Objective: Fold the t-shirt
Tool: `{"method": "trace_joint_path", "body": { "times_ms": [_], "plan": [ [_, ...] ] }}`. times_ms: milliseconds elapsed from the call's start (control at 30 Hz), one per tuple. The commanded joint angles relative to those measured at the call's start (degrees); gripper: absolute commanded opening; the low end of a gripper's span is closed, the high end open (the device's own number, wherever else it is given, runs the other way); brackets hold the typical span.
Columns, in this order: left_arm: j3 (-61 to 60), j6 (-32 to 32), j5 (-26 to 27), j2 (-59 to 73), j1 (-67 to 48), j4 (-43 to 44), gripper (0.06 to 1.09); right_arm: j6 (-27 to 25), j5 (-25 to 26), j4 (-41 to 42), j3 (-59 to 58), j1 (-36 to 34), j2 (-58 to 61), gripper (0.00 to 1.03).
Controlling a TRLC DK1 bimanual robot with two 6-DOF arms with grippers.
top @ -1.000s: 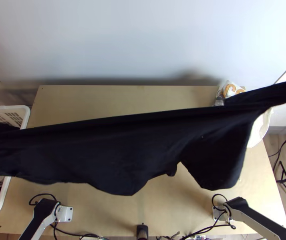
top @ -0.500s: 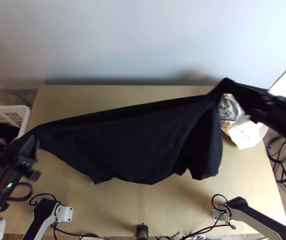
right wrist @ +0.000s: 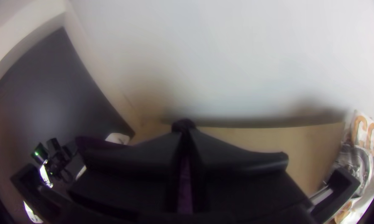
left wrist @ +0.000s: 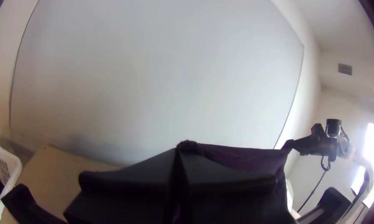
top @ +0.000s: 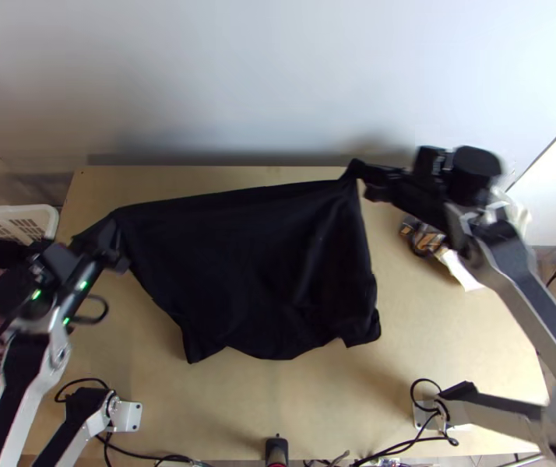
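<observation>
The black t-shirt (top: 255, 272) hangs stretched between both grippers above the table, its lower edge uneven. My left gripper (top: 114, 241) holds its upper left corner in the top view; in the left wrist view, the left gripper (left wrist: 180, 166) is shut, with a bunched bit of cloth (left wrist: 187, 146) at its fingertips. At the upper right corner is my right gripper (top: 364, 180). Seen in the right wrist view, the right gripper (right wrist: 184, 145) is likewise shut, pinching a dark knob of cloth (right wrist: 184, 125), with more cloth running down between its fingers.
A white basket (top: 48, 222) with dark and pink clothes stands at the left of the table (top: 449, 358). Light printed cloth (top: 465, 272) lies at the table's right side, below the right arm. A wall rises behind the table's far edge.
Both arms have come inward into the top view, the right from the right side and the left from the left. The shirt between them is less stretched and hangs more squarely.
</observation>
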Motion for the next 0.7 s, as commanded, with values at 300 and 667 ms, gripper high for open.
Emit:
{"method": "trace_joint_path", "body": {
  "times_ms": [300,667],
  "plan": [
    [9.50,2.67,-4.03,48.57,2.23,23.33,0.10,-8.45,3.10,21.80,-0.44,-4.82,28.93,0.02],
    [30.33,3.20,-9.83,69.84,2.40,21.57,0.10,-10.65,8.81,21.89,16.08,-5.52,41.24,0.02]
  ]
}}
